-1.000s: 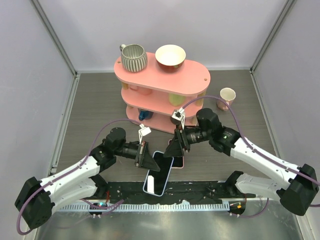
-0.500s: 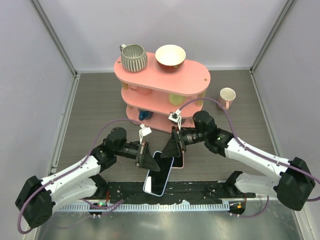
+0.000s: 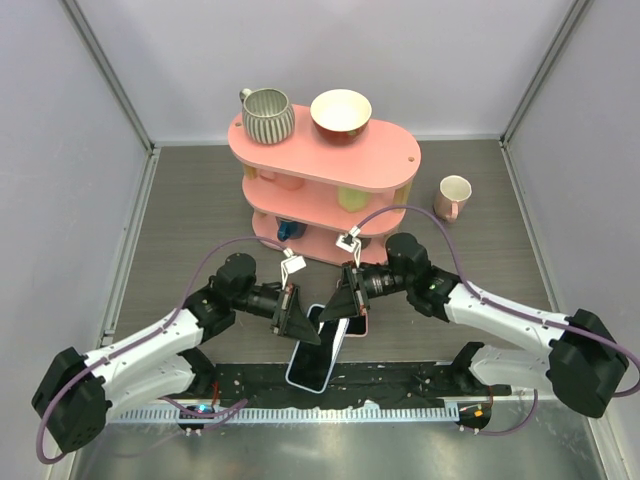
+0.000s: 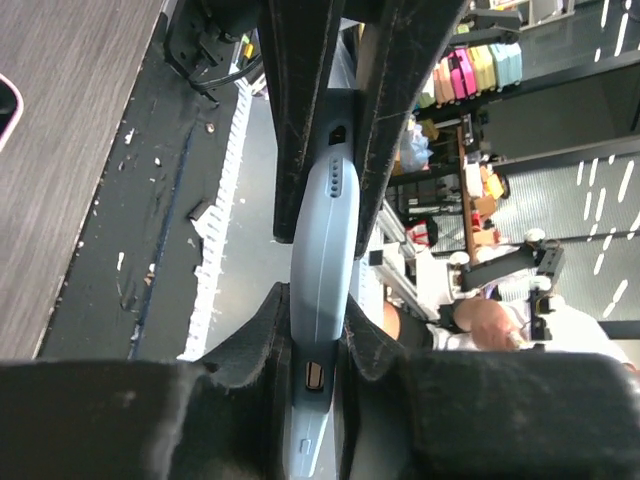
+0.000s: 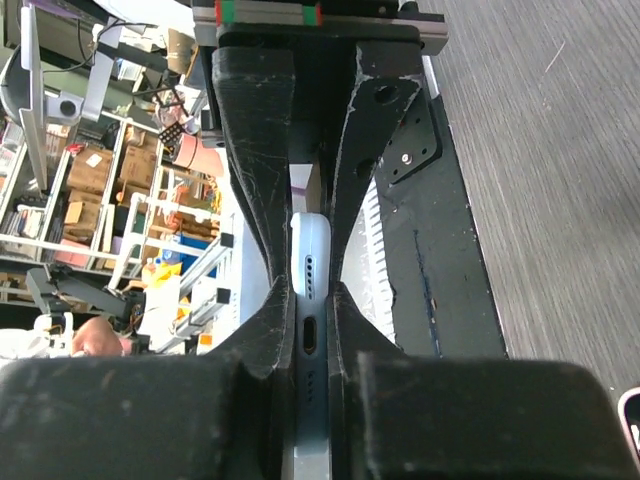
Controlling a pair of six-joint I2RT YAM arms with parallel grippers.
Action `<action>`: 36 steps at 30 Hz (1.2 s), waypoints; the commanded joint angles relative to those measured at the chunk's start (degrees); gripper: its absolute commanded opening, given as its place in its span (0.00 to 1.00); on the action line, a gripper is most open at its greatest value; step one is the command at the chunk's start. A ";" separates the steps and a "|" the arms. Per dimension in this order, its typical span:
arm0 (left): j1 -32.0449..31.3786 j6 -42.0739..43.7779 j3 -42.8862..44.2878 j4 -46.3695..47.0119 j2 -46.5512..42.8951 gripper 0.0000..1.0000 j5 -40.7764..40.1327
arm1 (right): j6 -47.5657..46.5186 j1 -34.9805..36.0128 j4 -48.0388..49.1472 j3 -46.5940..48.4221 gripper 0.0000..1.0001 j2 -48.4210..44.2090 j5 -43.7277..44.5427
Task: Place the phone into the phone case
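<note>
The phone (image 3: 314,355) was held up by both at once: the left hand (image 3: 298,318) and right hand (image 3: 341,303) were each pinched tight on its blue edge. A pink-rimmed object (image 3: 361,324) was left lying on the worktop (image 3: 200,230), just under the right hand. Seating probably was under way. Next, the phone would need to be pressed further into its light-blue case.

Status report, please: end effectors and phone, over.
Left end effector and right end effector both shut on phone in light-blue case. Pink-rimmed object lies beside it.
</note>
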 commanded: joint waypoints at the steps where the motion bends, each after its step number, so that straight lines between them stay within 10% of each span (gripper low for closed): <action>1: -0.15 3.56 5.35 -4.30 -1.13 0.40 -1.66 | -1.01 0.43 -0.06 1.36 0.01 -2.88 4.08; 7: 2.65 8.86 9.58 -16.37 -5.44 0.73 -16.26 | 8.45 0.43 -1.68 -2.85 0.01 -10.35 23.40; 14: 15.30 -4.48 2.30 -6.30 -10.00 0.77 -14.16 | 23.13 0.52 7.03 -17.16 0.01 -28.34 40.80; 21: 15.67 -19.77 -5.59 -6.62 -25.55 0.78 -32.33 | 32.65 0.52 11.95 -26.76 0.01 -41.46 57.87; 36: 15.32 -25.78 -15.64 2.70 -32.96 0.79 -36.14 | 37.84 1.31 28.63 -28.78 0.01 -32.70 63.24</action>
